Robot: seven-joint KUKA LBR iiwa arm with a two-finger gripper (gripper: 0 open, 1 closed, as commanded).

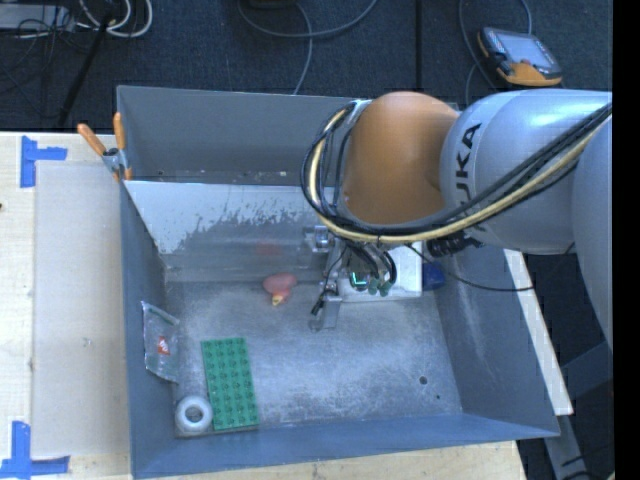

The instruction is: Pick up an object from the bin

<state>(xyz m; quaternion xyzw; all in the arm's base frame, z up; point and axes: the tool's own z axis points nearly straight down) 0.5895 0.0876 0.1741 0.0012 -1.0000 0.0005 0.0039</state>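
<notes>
- Just right of the pink lump (280, 286), the gripper (320, 318) hangs low; clenched or released, cannot tell.
- Green studded plate (230, 383): well apart from the lump.

The bin (215, 230) is grey sheet metal, matt, its floor scuffed pale and grainy. The green plate (230, 383) is hard studded plastic with a slight sheen. The clear bag (160, 340) is crinkled, glossy film. The arm's orange cover (395, 158) looks smooth and satiny, and its silver shell (540, 183) is smooth too.
</notes>
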